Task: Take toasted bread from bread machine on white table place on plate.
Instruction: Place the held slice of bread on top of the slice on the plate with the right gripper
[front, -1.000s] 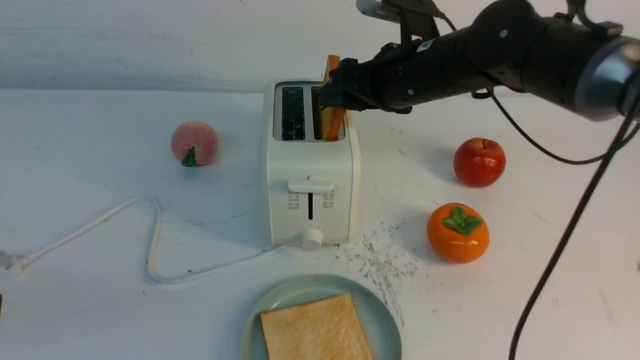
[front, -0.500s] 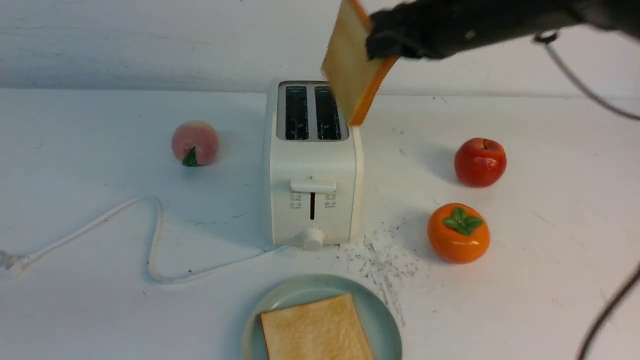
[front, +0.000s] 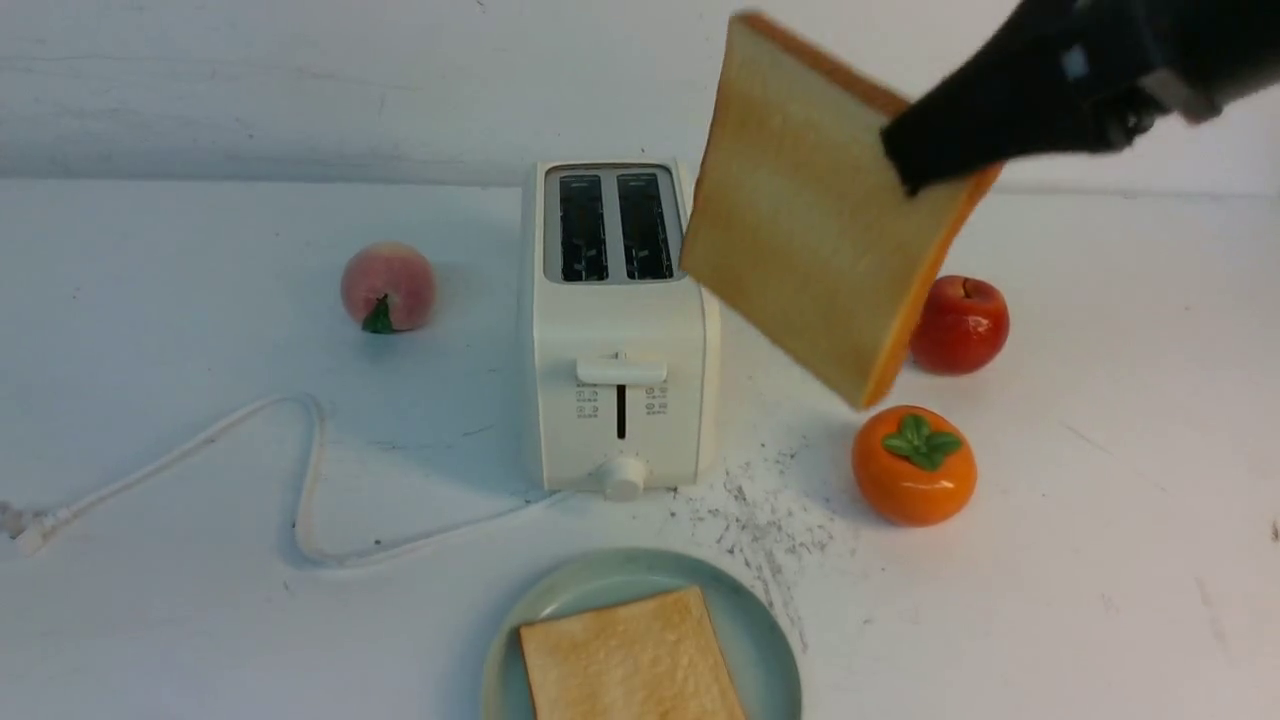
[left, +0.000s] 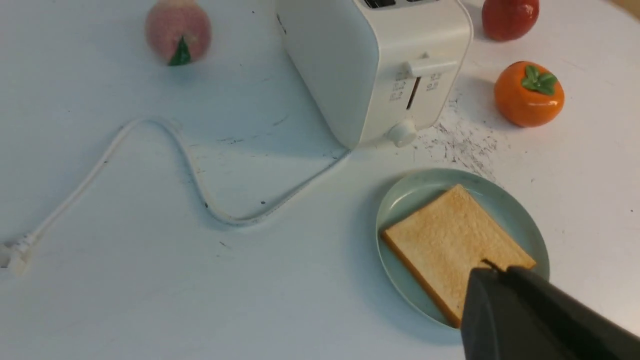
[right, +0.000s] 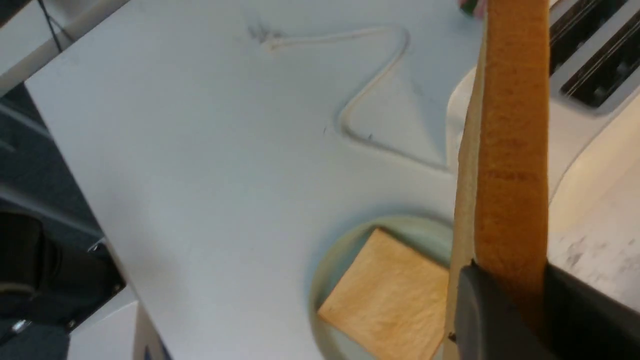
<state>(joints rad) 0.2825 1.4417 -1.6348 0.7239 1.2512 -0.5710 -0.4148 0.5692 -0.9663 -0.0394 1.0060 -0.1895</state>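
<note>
One golden toast slice (front: 800, 220) aloft, tilted, just right of the cream bread machine (front: 618, 380), whose two slots stand empty; second slice (front: 630, 660) flat on teal plate (front: 765, 640) at white counter (front: 200, 620) near edge.

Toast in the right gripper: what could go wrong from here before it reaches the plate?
The right gripper pinches the held toast only near one edge, so the tilted slice could swing or slip. The first slice already covers much of the plate; the second might land overhanging the rim.
</note>
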